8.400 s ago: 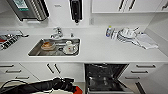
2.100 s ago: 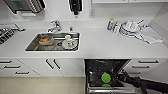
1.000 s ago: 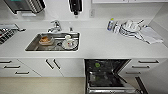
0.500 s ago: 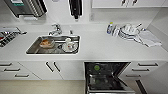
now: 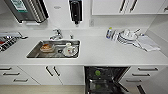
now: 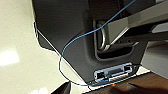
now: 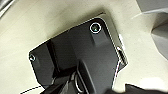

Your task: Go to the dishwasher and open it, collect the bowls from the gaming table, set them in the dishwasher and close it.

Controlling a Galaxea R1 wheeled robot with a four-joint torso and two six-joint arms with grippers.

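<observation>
The dishwasher (image 5: 106,80) sat at the lower middle-right of the head frame, built in under the white bench (image 5: 100,52), its cavity dark and open with wire racks showing. A small round yellow-green bowl (image 5: 97,73) lay in the upper rack, and a second green patch glimmered lower down, too blurred to name. The open cavity suggests that loading was under way or finished and that closing remained.

Left of centre, a stainless-steel sink (image 5: 33,53) was sunk into the smooth bench and held a brownish dish and a white cup on a plate, presumably awaiting washing. At the upper right a stack of white plates (image 5: 127,37) stood beside a folded cloth (image 5: 147,43), near the wall and clear of the working edge. White cabinet fronts with dark bar handles flanked the dishwasher.

Whether either end effector was wide or narrow I cannot tell; the wrist views showed dark glossy robot housing over pale floor.
</observation>
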